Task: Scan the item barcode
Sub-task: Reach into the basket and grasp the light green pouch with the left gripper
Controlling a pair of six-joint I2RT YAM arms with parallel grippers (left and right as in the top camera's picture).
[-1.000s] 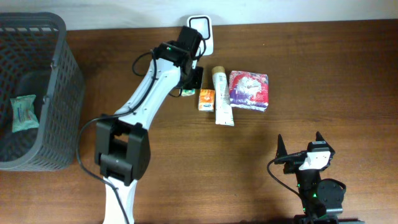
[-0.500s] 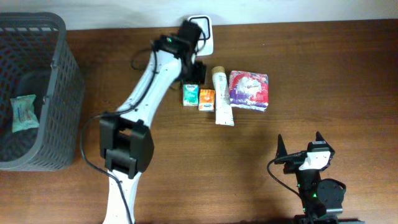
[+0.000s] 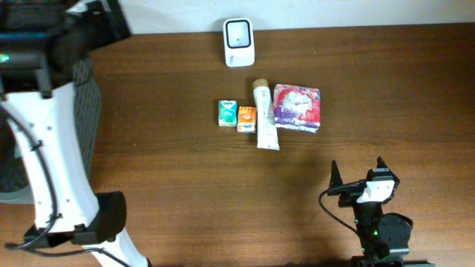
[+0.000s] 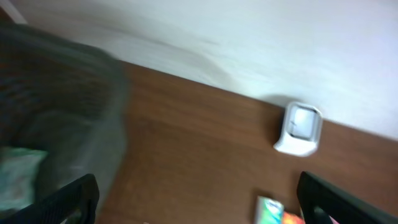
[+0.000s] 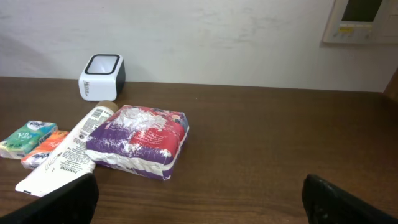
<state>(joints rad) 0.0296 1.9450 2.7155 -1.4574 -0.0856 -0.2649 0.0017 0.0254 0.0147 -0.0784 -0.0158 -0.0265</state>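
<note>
Moving empty-handed toward the basket (image 4: 74, 93) at the table's left edge.
Left gripper (image 4: 200, 208) gapes wide, holding nothing; right gripper (image 3: 358, 172) is spread too, parked near the front edge. One pale packet (image 4: 18, 177) lies in the basket, probably finished. Green packet (image 3: 227, 113), orange packet (image 3: 246, 119), tube (image 3: 265, 124) and purple pack (image 3: 297, 107) lie in a row near the scanner (image 3: 239, 42) at the back edge, seemingly unscanned.

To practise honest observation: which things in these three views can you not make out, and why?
- Barcodes on the green packet, orange packet, tube and purple pack: print too small, overhead and right wrist views.
- Basket: overhead, mostly behind the left arm, cut by the edge; blurred in the left wrist view.
- Pale green item inside it: blurred, unidentifiable.
</note>
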